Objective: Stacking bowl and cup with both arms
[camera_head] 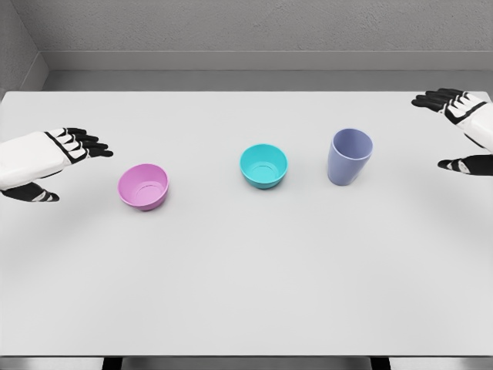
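Left hand (62, 158), fingers spread and holding nothing, hovers just left of the pink bowl (143, 186); right hand (461, 131), likewise open and empty, is poised well to the right of the lavender cup (349, 156), at the far right edge of the white table (246, 293). Taking the teal bowl (263, 165) as landmark, the pink bowl stands upright to its left and slightly nearer the robot, the cup upright just to its right, all three apart. Stacking appears not yet begun: the reach-to-grasp step is in hand, and the next move likely calls for each hand to close on its nearest vessel and carry it to the teal bowl.
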Robot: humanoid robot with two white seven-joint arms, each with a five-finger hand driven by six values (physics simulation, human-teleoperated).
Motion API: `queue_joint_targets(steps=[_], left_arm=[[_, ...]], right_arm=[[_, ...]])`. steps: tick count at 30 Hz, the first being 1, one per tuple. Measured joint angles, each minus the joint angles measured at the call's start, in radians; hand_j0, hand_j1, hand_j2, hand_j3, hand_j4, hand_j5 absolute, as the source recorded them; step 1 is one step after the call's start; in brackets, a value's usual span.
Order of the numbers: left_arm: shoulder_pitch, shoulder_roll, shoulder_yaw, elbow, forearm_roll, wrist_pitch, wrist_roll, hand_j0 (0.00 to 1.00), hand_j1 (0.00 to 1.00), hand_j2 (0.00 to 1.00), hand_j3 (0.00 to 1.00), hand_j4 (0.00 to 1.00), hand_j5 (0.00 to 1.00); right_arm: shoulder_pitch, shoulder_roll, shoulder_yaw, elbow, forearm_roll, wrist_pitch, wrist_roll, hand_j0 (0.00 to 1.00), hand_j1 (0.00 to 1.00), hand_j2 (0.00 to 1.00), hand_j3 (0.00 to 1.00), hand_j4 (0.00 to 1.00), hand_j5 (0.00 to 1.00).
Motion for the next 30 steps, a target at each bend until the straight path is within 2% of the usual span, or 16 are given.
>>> queue_joint_targets(steps=[5,8,11,12,14,16,17,18,19,24,25,26,27,29,30], left_arm=[[0.008,0.000,-0.003,0.018,0.004,0.000,0.000,1.00,1.00,1.00,1.00,1.00,1.00],[-0.008,0.005,-0.027,0.041,0.006,0.000,0.003,1.00,1.00,1.00,1.00,1.00,1.00],[-0.061,0.023,-0.048,0.052,0.035,0.000,0.002,1.00,1.00,1.00,1.00,1.00,1.00],[-0.077,0.029,-0.056,0.053,0.047,0.000,0.001,1.00,1.00,1.00,1.00,1.00,1.00],[-0.106,0.036,-0.081,0.057,0.064,0.000,-0.003,1.00,1.00,1.00,1.00,1.00,1.00],[-0.199,0.051,-0.144,0.060,0.087,-0.002,-0.006,1.00,1.00,1.00,1.00,1.00,1.00],[-0.274,0.062,-0.190,0.063,0.114,0.002,-0.005,1.00,1.00,1.00,1.00,1.00,1.00],[-0.345,0.073,-0.253,0.064,0.136,0.002,-0.005,1.00,1.00,1.00,1.00,1.00,1.00],[-0.441,0.081,-0.324,0.066,0.153,0.000,-0.006,1.00,1.00,1.00,1.00,1.00,1.00],[-0.729,0.098,-0.638,0.085,0.238,0.002,-0.015,1.00,1.00,1.00,1.00,1.00,1.00],[-0.770,0.092,-0.698,0.098,0.250,0.002,-0.034,1.00,1.00,1.00,1.00,1.00,1.00],[-0.787,0.078,-0.745,0.115,0.260,0.001,-0.058,1.00,1.00,1.00,1.00,1.00,1.00],[-0.810,0.061,-0.785,0.137,0.268,0.001,-0.088,1.00,1.00,1.00,1.00,1.00,1.00],[-0.896,0.016,-0.864,0.190,0.281,0.001,-0.129,1.00,1.00,1.00,1.00,1.00,1.00],[-0.907,-0.002,-0.894,0.211,0.285,0.000,-0.141,1.00,1.00,1.00,1.00,1.00,1.00]], right_arm=[[-0.029,-0.005,0.000,-0.006,0.000,0.000,0.000,1.00,1.00,1.00,1.00,1.00,1.00],[-0.049,-0.006,0.000,-0.006,0.006,0.000,0.001,1.00,1.00,1.00,1.00,1.00,1.00],[-0.061,-0.005,0.002,-0.007,0.047,0.000,0.003,1.00,1.00,1.00,1.00,1.00,1.00],[-0.072,-0.004,0.006,-0.007,0.055,0.000,0.022,1.00,1.00,1.00,1.00,1.00,1.00],[-0.103,-0.002,0.011,-0.006,0.066,0.000,0.133,1.00,1.00,1.00,1.00,1.00,1.00],[-0.103,0.002,0.015,-0.003,0.074,-0.001,0.216,1.00,1.00,1.00,1.00,1.00,1.00],[-0.103,0.003,0.016,-0.002,0.076,-0.001,0.242,1.00,1.00,1.00,1.00,1.00,1.00],[-0.103,0.004,0.017,-0.002,0.079,-0.001,0.262,1.00,1.00,1.00,1.00,1.00,1.00],[-0.109,0.004,0.017,-0.002,0.079,-0.001,0.285,1.00,1.00,1.00,1.00,1.00,1.00],[-0.135,0.022,0.018,0.001,0.080,-0.002,0.396,1.00,1.00,1.00,1.00,1.00,1.00],[-0.141,0.031,0.018,0.002,0.079,-0.002,0.405,1.00,1.00,1.00,1.00,1.00,1.00],[-0.153,0.040,0.018,0.006,0.077,-0.002,0.412,1.00,1.00,1.00,1.00,1.00,1.00],[-0.161,0.046,0.019,0.012,0.076,-0.002,0.422,1.00,1.00,1.00,1.00,1.00,1.00],[-0.199,0.068,0.019,0.031,0.071,-0.001,0.475,1.00,1.00,1.00,1.00,1.00,1.00],[-0.224,0.085,0.023,0.046,0.070,-0.001,0.506,1.00,1.00,1.00,1.00,1.00,1.00]])
